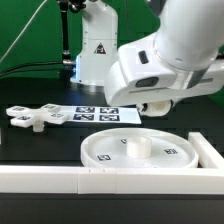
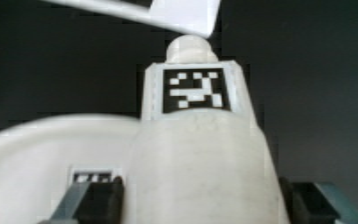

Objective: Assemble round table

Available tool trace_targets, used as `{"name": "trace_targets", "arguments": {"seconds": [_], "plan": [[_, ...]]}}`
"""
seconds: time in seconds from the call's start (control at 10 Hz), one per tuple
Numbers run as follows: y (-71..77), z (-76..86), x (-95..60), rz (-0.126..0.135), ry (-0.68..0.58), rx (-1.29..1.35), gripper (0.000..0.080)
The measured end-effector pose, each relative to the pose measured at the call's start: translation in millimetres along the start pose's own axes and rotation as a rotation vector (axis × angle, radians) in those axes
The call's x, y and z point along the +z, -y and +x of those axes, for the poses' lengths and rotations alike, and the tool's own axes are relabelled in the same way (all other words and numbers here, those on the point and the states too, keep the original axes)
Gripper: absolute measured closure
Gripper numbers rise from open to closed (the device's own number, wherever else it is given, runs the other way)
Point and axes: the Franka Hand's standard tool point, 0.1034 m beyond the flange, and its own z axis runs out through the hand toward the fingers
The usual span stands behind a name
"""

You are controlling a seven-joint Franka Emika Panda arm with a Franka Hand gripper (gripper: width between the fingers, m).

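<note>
The large rimmed round disc (image 1: pixel 130 152) lies flat on the black table with a raised hub at its middle. The flat cross-shaped piece (image 1: pixel 35 117) lies to the exterior view's left. My gripper (image 1: pixel 160 103) hangs above the disc's far right edge, its fingers mostly hidden under the white hand. In the wrist view the gripper (image 2: pixel 202 198) is shut on the short cylindrical post (image 2: pixel 197 130), whose square tag faces the camera. A dark finger (image 2: pixel 96 195) presses each side. Part of the disc (image 2: pixel 43 150) shows beside the post.
The marker board (image 1: pixel 95 113) lies behind the disc. A long white wall (image 1: pixel 90 181) runs along the front and turns up the exterior view's right (image 1: pixel 208 150). The robot base (image 1: pixel 95 50) stands at the back. A white piece (image 2: pixel 190 14) shows beyond the post.
</note>
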Motion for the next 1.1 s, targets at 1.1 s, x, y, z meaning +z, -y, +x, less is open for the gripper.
{"name": "trace_targets", "arguments": {"seconds": [1.1], "plan": [[-20.8,5.6,-64.7,-0.062,-0.611,0.061,0.0390]]}}
